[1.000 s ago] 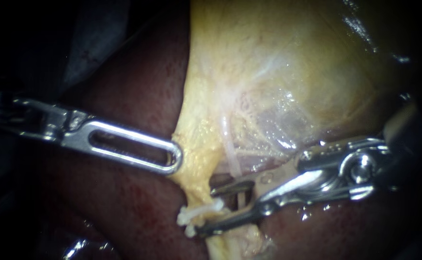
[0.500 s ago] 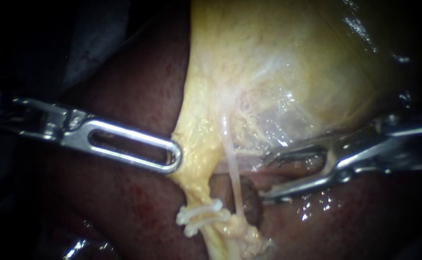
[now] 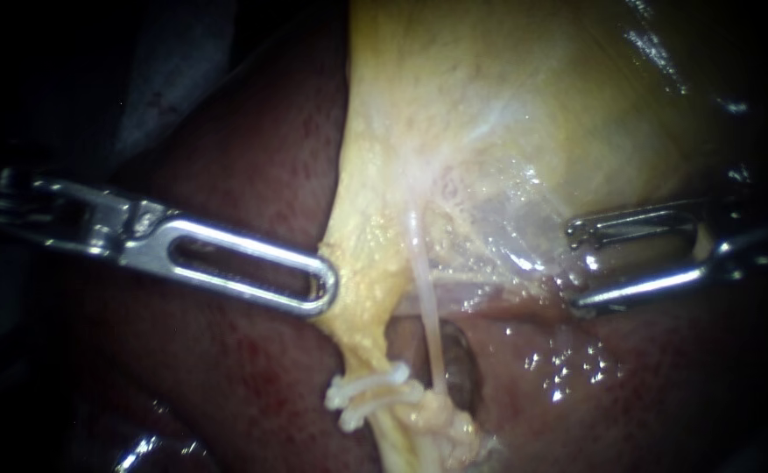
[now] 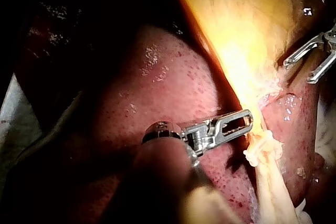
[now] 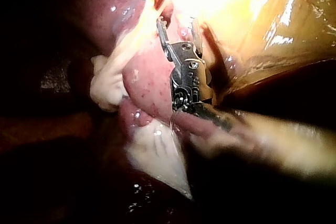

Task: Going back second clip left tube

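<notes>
The left instrument [image 3: 322,285] has its end effector clamped on the gallbladder [image 3: 506,114] edge, centre-left; the right instrument [image 3: 576,267], mid-right, gapes wide, apart from the clips [image 3: 368,394].

right instrument [image 3: 576,266] shaft: dark | left tube [image 3: 359,337] below clips [image 3: 368,394]: cut off (bottom edge)

Left instrument [image 3: 318,285]: the shaft is entering from the left and lying almost level, dipping slightly toward its tip. Its slotted jaws are lying together, flat side to the endoscope, and are pinching the edge of the yellow tissue [image 3: 375,263] at their tip; the left wrist view [image 4: 247,120] is showing the same closure.

Right instrument [image 3: 574,268]: the shaft is entering from the right. Its jaws are standing apart with a clear gap, gripping nothing, as both wrist views [image 5: 177,24] [image 4: 299,72] are confirming.
</notes>
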